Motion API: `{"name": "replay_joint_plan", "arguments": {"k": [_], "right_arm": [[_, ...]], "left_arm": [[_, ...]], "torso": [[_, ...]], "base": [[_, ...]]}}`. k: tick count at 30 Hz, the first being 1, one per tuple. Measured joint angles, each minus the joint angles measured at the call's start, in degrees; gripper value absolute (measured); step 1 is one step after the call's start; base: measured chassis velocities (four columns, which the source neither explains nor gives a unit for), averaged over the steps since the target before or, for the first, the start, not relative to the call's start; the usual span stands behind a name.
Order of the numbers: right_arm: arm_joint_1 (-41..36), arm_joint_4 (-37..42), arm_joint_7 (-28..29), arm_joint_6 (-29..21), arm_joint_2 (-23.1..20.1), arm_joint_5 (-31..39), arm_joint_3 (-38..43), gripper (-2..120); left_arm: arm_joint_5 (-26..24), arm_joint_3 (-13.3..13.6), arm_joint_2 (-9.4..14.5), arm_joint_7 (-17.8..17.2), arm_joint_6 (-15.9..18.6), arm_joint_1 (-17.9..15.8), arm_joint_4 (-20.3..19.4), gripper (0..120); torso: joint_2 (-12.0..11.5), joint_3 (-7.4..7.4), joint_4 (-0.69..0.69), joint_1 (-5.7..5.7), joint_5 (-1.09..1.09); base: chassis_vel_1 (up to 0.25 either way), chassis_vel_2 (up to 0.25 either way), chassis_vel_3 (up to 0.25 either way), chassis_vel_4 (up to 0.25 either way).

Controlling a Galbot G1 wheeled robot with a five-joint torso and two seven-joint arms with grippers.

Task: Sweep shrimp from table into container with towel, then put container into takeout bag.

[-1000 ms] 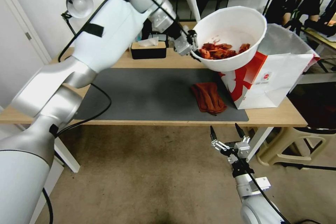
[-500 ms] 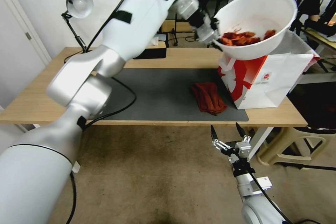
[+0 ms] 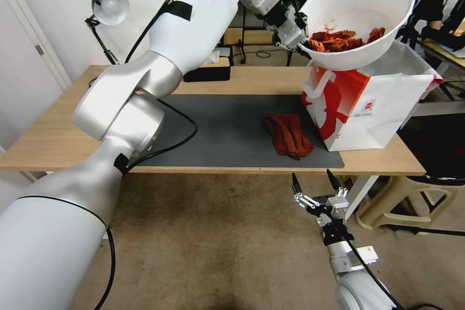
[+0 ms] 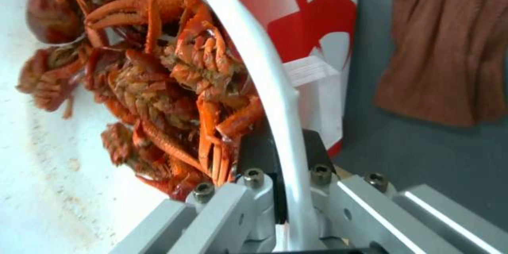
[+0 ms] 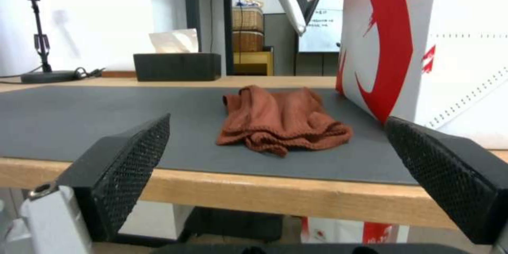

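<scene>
Above the bag [image 3: 368,106], the left pincer [image 3: 299,41] clamped the bowl [image 3: 361,9] rim, keeping shrimp [image 3: 344,39] level while rising; right pincer [image 3: 315,186] hung wide below the desk [image 3: 48,140]

A white wall [image 3: 43,5] with a door frame [image 3: 34,43] stands on the left. Worn beige carpet [image 3: 208,242] covers the floor. A desk lamp [image 3: 107,6] rises at the surface's far left corner, a black tissue box [image 5: 177,66] sits near its far edge, and a beige plastic stool [image 3: 411,203] stands past its right end.
</scene>
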Motion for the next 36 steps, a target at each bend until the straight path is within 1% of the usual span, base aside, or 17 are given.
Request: {"name": "replay_joint_plan", "arguments": {"k": [2,3,5,8,9,11,12,15,16,19,21,23,24,28,29,32,36], "right_arm": [[-0.1,0.4,0.0,0.0,0.1,0.0,0.0,100],[-0.1,0.4,0.0,0.0,0.1,0.0,0.0,100],[-0.2,0.6,0.0,0.0,0.1,0.0,-0.1,100],[-0.3,0.7,0.0,0.0,0.2,-0.1,-0.1,100],[-0.7,0.9,0.0,0.0,0.3,-0.2,0.0,100],[-1.6,1.4,-0.1,0.1,0.4,-0.4,0.3,100],[-1.6,1.4,-0.1,0.1,0.4,-0.4,0.3,100],[-2.4,1.8,-0.3,0.5,0.5,-0.8,0.6,100],[-2.4,1.8,-0.3,0.5,0.5,-0.8,0.6,100],[-2.7,1.8,-0.4,0.6,0.6,-1.0,0.6,100],[-2.6,1.8,-0.4,0.6,0.7,-1.1,0.6,100],[-2.6,1.8,-0.4,0.6,0.8,-1.3,0.4,100],[-2.6,1.8,-0.4,0.6,0.8,-1.3,0.4,100],[-3.2,1.8,-0.4,0.7,1.4,-2.1,0.1,100],[-3.2,1.8,-0.4,0.7,1.4,-2.1,0.1,100],[-3.5,2.0,-0.4,0.8,1.6,-2.4,0.1,100],[-3.5,2.1,-0.3,0.8,1.7,-2.5,0.1,100]], "left_arm": [[-1.1,1.4,0.0,-3.2,0.3,0.1,0.1,0],[-1.1,1.4,0.0,-3.2,0.3,0.1,0.1,0],[-1.9,2.5,0.0,-4.6,1.0,0.2,0.3,0],[-2.0,2.6,0.1,-4.9,1.1,0.2,0.5,0],[-2.0,2.8,0.1,-6.5,1.3,0.0,1.2,0],[-2.1,4.5,0.1,-8.8,1.8,-0.1,1.4,0],[-2.1,4.5,0.1,-8.8,1.8,-0.1,1.4,0],[-3.0,6.6,0.1,-10.7,2.1,-0.1,1.1,0],[-3.0,6.6,0.1,-10.7,2.1,-0.1,1.1,0],[-3.7,8.5,0.1,-13.1,2.1,0.3,1.1,0],[-3.8,8.9,0.1,-13.7,2.1,0.4,1.1,0],[-4.1,9.8,0.2,-15.1,2.0,0.6,1.1,0],[-4.1,9.8,0.2,-15.1,2.0,0.6,1.1,0],[-5.2,11.7,0.2,-18.4,1.8,0.6,1.0,0],[-5.2,11.7,0.2,-18.4,1.8,0.6,1.0,0],[-5.7,12.5,0.2,-19.9,1.8,0.5,0.9,0],[-7.7,14.4,0.2,-23.8,1.9,-0.2,1.0,0]], "torso": [[0.0,0.0,-0.01,0.0,0.0],[0.0,0.0,-0.01,0.0,0.0],[0.0,0.0,-0.03,0.0,0.02],[0.0,0.0,-0.02,0.0,0.02],[0.0,0.0,-0.01,0.0,0.01],[0.0,0.0,-0.01,0.0,0.01],[0.0,0.0,-0.01,0.0,0.01],[0.0,0.0,-0.02,0.0,0.01],[0.0,0.0,-0.02,0.0,0.01],[0.0,0.0,-0.02,0.0,0.01],[0.0,0.0,-0.01,0.0,0.0],[0.0,0.0,-0.01,0.0,0.0],[0.0,0.0,-0.01,0.0,0.0],[0.0,0.0,-0.01,0.0,0.01],[0.0,0.0,-0.01,0.0,0.01],[0.0,0.0,-0.02,0.0,0.01],[0.0,0.0,-0.01,0.0,0.01]], "base": [[0.0,0.0,0.0,0.0],[0.0,0.0,0.0,0.0],[0.0,0.0,0.0,0.0],[0.0,0.0,0.0,0.0],[0.0,0.0,0.0,0.0],[0.0,0.0,0.0,0.0],[0.0,0.0,0.0,0.0],[0.0,0.0,0.0,0.0],[0.0,0.0,0.0,0.0],[0.0,0.0,0.0,0.0],[0.0,0.0,0.0,0.0],[0.0,0.0,0.0,0.0],[0.0,0.0,0.0,0.0],[0.0,0.0,0.0,0.0],[0.0,0.0,0.0,0.0],[0.0,0.0,0.0,0.0],[0.0,0.0,0.0,0.0]]}}
